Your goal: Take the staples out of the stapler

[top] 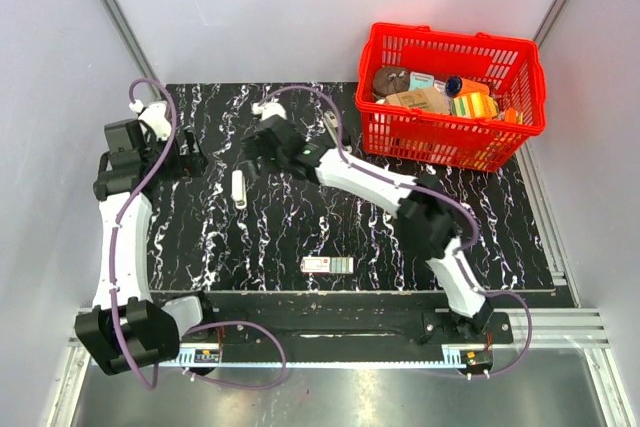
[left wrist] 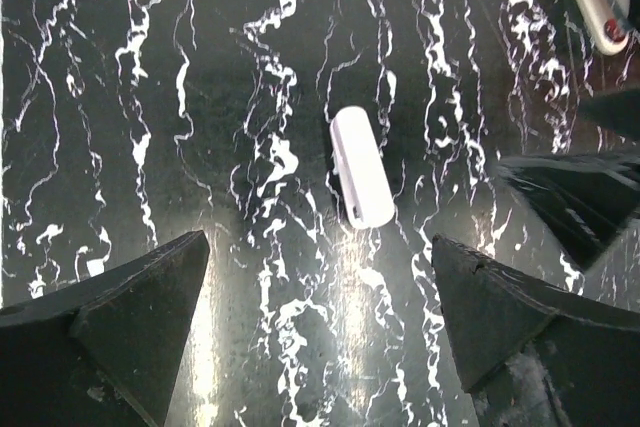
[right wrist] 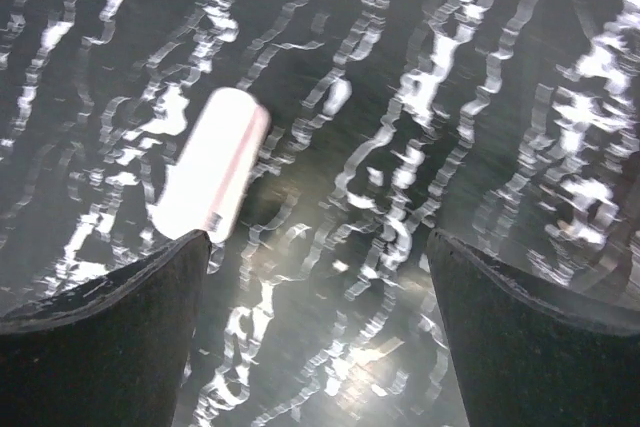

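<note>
Both claws are seen spread wide and gripping nothing: the left gripper (left wrist: 320, 242) is held low over the black marbled table (top: 250, 247), and the right gripper (right wrist: 318, 237) is held near it, toward the far middle of the table. The stapler (left wrist: 362, 167) is laid flat on the table, apart from every finger, between the two grippers and slightly nearer the arm bases. A red basket (top: 440, 142) filled with goods is placed at the far right corner, and a small labelled box (top: 327, 265) is laid near the front edge, well apart from the stapler.
</note>
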Robot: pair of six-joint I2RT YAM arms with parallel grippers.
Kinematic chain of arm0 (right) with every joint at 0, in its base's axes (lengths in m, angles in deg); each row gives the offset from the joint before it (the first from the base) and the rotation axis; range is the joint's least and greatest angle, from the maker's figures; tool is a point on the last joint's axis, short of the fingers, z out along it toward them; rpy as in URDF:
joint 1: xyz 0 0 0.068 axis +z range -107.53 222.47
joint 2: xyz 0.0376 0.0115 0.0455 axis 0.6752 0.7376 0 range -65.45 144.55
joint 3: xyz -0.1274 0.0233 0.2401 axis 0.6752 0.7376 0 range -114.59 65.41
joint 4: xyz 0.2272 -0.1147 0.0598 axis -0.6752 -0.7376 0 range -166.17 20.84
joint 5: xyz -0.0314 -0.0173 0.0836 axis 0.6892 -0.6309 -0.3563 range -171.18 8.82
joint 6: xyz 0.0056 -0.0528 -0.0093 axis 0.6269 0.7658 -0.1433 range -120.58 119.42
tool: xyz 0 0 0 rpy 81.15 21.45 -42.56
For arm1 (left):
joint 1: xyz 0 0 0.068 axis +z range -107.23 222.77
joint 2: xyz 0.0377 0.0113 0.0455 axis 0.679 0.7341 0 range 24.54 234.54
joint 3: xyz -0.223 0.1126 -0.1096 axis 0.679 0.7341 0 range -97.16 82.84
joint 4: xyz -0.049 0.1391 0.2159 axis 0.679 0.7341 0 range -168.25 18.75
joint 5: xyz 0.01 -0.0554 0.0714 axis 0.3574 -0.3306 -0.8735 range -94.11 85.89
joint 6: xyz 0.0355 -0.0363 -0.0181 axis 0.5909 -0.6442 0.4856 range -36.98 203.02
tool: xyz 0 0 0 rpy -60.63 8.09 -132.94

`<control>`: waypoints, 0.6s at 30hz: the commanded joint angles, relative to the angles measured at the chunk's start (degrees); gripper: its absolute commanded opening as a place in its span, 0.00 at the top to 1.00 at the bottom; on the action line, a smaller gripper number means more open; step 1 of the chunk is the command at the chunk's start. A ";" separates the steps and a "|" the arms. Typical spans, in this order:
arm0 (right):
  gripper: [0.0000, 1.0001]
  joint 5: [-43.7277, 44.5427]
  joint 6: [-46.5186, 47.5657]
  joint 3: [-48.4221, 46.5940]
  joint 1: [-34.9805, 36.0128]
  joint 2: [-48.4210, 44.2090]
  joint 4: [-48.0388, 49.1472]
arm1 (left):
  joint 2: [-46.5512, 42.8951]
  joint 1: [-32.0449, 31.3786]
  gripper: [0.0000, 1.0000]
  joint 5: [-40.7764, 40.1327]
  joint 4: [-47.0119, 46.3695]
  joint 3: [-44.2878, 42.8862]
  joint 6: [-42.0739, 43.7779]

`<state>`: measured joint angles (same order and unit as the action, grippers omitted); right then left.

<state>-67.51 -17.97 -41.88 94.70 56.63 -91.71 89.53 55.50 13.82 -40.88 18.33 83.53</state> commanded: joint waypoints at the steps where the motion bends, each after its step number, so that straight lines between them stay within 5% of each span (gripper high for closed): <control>1: 0.04 -2.85 -2.73 -17.30 3.40 10.96 -8.55 | -0.22 4.04 0.01 4.13 4.91 2.98 6.78; 8: 0.07 -4.71 -6.25 -41.32 4.72 27.50 -21.74 | 1.10 10.90 0.01 3.95 4.56 6.68 8.10; 18: 0.11 -5.50 -8.19 -37.74 5.08 27.51 -17.98 | -1.53 11.88 0.01 4.04 4.91 6.94 7.84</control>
<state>-71.88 -24.96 -79.23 99.53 84.98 -109.33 90.38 67.08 16.62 -34.63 25.35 90.99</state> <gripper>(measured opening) 0.894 0.988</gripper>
